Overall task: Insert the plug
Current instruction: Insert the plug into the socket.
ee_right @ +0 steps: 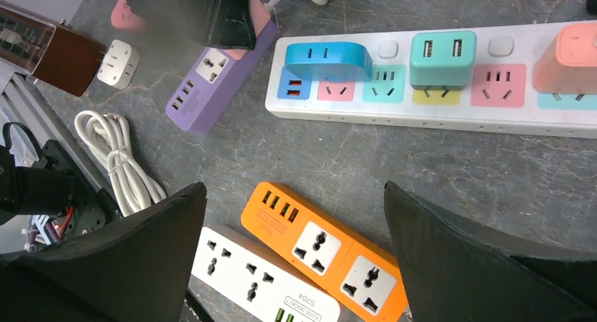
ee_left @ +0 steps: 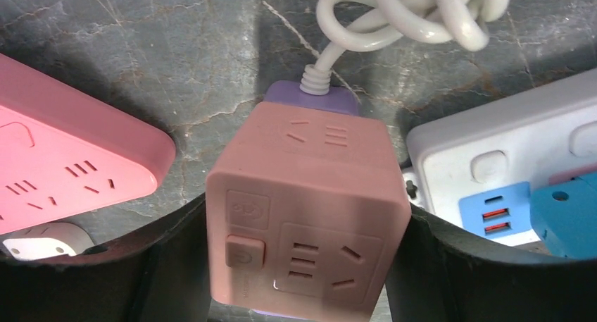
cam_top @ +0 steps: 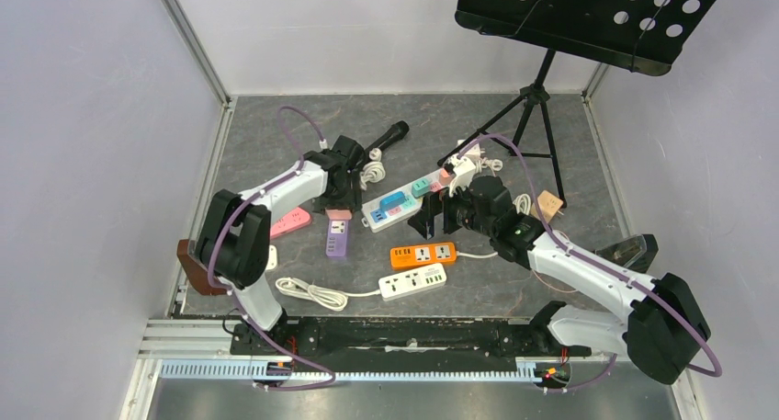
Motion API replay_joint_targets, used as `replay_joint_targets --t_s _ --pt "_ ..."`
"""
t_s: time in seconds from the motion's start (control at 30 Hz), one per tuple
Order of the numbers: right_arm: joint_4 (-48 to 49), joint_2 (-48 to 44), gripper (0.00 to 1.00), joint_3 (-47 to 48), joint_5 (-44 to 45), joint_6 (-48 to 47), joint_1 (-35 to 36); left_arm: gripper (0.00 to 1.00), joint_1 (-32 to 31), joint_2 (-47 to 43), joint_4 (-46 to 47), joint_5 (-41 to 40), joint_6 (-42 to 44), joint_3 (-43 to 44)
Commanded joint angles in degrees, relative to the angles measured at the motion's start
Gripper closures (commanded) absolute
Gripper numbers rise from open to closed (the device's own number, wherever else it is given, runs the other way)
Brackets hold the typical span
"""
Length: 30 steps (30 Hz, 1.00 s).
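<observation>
Though the pink adapter (ee_left: 306,216) looks seated on the purple strip (ee_right: 200,96) toward nine o'clock, your left gripper (ee_left: 306,265) brackets it, grip unclear.

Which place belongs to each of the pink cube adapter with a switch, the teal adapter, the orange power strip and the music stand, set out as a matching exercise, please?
1 pink cube adapter with a switch
2 teal adapter
3 orange power strip
4 music stand

A plugged into the long white strip
B standing at the far right
C within the left pincer
D beside the small white strip

Pairs: 1-C; 2-A; 3-D; 4-B
</observation>
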Motion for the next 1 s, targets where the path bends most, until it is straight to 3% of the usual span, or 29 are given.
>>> replay_joint_targets --t_s 0.0,0.27,0.57,0.77,0.97 --pt "-0.3 -2.1 0.02 1.7 2.2 -0.7 -0.4 0.2 1.2 -0.9 0.0 -3.2 -0.4 2.4" --pt "-4.6 -3.4 0.02 2.5 5.8 -1.9 -0.6 0.17 1.8 -8.7 -0.7 -3.3 1.4 6.2" --pt "-15.7 -2.4 0.04 4.8 17.7 -3.9 -3.5 0.18 2.2 -20.9 1.7 0.2 2.7 0.0" --pt "-20.9 -0.3 0.11 3.2 28.8 -4.4 -11.1 0.2 2.2 -30.9 5.6 6.9 3.5 -7.0" --pt "-20.4 0.9 0.21 1.0 31.9 -4.5 -22.8 0.2 2.2 -36.5 7.9 12.5 5.3 -11.1"
